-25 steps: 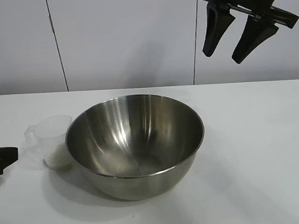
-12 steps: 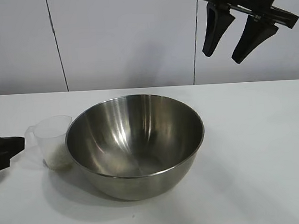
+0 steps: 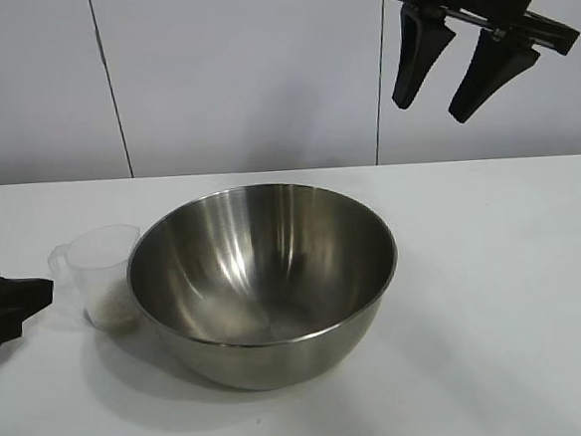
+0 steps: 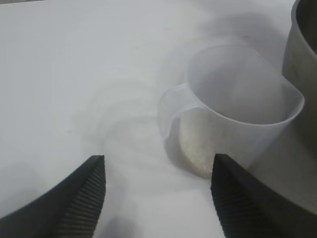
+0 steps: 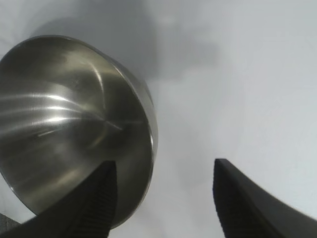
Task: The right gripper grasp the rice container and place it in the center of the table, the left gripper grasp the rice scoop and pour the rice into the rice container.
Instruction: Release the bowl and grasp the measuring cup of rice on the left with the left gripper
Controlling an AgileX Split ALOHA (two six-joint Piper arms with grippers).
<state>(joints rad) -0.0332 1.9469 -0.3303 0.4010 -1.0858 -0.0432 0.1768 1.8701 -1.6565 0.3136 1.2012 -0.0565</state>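
The rice container [image 3: 264, 265], a shiny steel bowl, stands in the middle of the table [image 3: 495, 293] with nothing visible inside. Touching its left side is the rice scoop [image 3: 100, 274], a frosted plastic cup with white rice [image 3: 112, 308] at its bottom. My left gripper [image 3: 27, 294] is low at the table's left edge, open, just short of the scoop's handle. In the left wrist view the scoop [image 4: 237, 104] and its rice [image 4: 198, 153] lie just beyond the open left gripper [image 4: 158, 158]. My right gripper [image 3: 431, 112] hangs open and empty high above the bowl's right side; its wrist view shows the bowl [image 5: 64, 119] far below the right gripper [image 5: 164, 162].
A pale panelled wall [image 3: 240, 72] closes off the far edge of the table. White tabletop stretches right of the bowl and in front of it. The bowl's steel wall [image 4: 302, 49] rises just right of the scoop.
My left gripper has slid right along the table toward the scoop's handle. The right gripper, bowl and scoop have stayed put.
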